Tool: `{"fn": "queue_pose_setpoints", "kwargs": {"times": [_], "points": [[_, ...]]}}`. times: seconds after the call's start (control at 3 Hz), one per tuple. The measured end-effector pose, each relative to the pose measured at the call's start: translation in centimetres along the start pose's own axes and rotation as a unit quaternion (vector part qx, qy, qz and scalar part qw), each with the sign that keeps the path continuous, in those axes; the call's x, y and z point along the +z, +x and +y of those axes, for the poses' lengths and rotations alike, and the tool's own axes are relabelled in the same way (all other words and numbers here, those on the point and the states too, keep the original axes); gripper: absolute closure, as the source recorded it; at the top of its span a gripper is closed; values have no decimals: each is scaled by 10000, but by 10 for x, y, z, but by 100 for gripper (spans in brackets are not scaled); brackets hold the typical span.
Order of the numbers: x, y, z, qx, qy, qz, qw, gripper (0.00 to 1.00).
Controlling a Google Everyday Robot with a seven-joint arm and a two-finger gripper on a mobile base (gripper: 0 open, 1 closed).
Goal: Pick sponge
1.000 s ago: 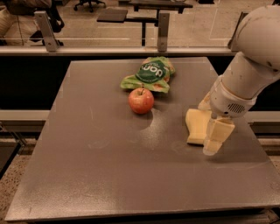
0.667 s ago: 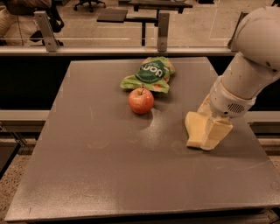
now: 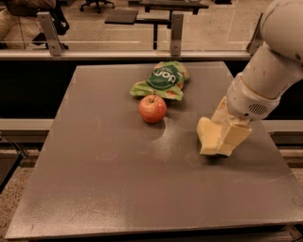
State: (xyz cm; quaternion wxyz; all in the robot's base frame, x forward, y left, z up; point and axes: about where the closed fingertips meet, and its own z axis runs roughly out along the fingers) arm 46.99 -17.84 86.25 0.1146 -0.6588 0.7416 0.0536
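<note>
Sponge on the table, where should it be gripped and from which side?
Across the middle of the sponge, over its long sides, which look pinched in there, coming from above since it lies flat on the table. The gripper sits low over the sponge.

grey table [image 3: 118, 189] | glass partition [image 3: 113, 35] on metal posts [image 3: 176, 28] behind | tan floor [image 3: 218, 23] | dark desks [image 3: 173, 5] beyond
</note>
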Motion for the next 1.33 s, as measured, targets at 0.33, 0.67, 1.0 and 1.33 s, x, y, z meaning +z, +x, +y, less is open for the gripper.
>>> {"fn": "queue_pose_setpoints", "kwargs": {"times": [0.33,0.67,1.0,1.33], "points": [[-29,-19,4,-88,-1,-246,9997,100],[-58,-39,8,-250,11,-472,9986,100],[-78,-51,10,-332,-6,-674,9972,100],[-82,-53,10,-348,1,-720,9968,100]]}}
